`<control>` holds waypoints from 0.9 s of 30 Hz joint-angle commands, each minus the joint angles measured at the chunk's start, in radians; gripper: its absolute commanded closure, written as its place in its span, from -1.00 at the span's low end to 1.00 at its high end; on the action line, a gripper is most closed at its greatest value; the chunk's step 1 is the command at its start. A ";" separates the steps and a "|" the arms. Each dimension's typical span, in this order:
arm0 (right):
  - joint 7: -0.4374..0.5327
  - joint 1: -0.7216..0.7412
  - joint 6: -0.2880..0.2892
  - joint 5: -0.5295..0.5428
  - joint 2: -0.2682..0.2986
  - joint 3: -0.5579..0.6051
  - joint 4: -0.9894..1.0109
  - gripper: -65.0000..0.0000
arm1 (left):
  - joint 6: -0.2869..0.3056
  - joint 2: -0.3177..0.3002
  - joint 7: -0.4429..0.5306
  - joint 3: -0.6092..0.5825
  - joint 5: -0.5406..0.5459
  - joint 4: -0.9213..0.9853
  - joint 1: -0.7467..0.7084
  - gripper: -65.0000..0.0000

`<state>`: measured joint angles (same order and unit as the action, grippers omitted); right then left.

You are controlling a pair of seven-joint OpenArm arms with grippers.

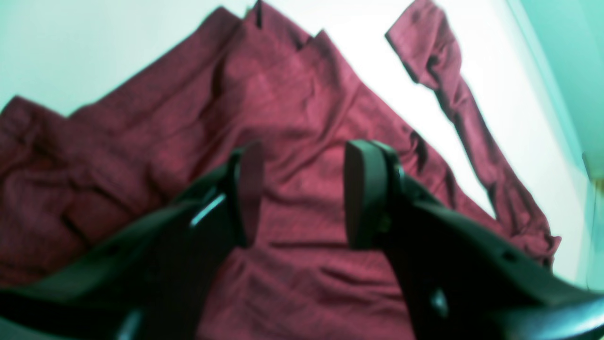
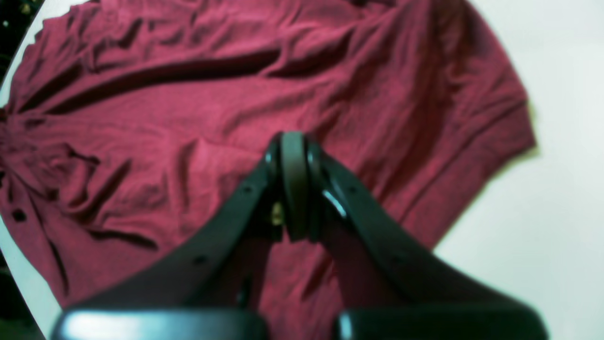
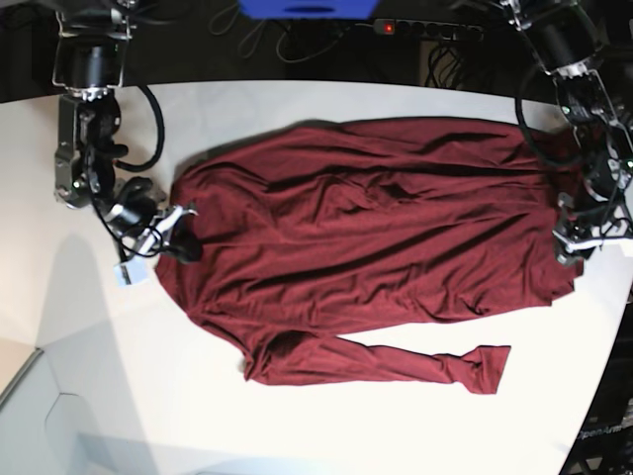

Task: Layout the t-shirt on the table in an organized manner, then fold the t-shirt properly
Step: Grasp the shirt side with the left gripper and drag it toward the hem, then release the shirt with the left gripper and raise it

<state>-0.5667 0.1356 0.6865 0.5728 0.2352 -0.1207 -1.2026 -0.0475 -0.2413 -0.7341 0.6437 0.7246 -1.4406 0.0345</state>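
The dark maroon long-sleeved knit t-shirt [image 3: 366,247] is lying spread out across the big white tabletop [image 3: 297,426], body running sideways in the base view, pretty wrinkled with long creases across the middle. One sleeve [image 3: 396,364] is stretched out flat along the lower edge of the body in that view, cuff pointing toward the same side as the left arm. In the left wrist view that same sleeve [image 1: 453,104] shows up as a separate strip with bare white tabletop [image 1: 406,85] between it and the body [image 1: 283,118].

Left end effector [image 3: 579,237] sits at the edge of the shirt on the base view's right. From its wrist camera the left end effector [image 1: 302,189] has its jaws standing partway apart, a clear gap between the pads, and only maroon cloth showing through that gap. Nothing pinched that I can see. The tips aren't actually touching the fabric, they're held well above it.

Right end effector [image 3: 178,233] is at the opposite end of the shirt, right by the cloth edge. In its own camera the right end effector [image 2: 293,141] has both jaws pressed together, no gap, over the rumpled maroon fabric [image 2: 188,118]. I don't see any cloth caught between them. White tabletop [image 2: 557,212] shows off to one side.
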 commanded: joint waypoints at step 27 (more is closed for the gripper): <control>0.215 0.105 -0.015 0.023 0.040 0.163 0.298 0.32 | 0.004 -0.014 0.195 -0.006 -0.173 0.338 0.230 0.15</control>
<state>-0.3252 0.2317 0.6811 0.6144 0.2634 0.0425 -0.8986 -0.0494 -0.2359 -0.5632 0.6376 0.5453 -1.0824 0.2386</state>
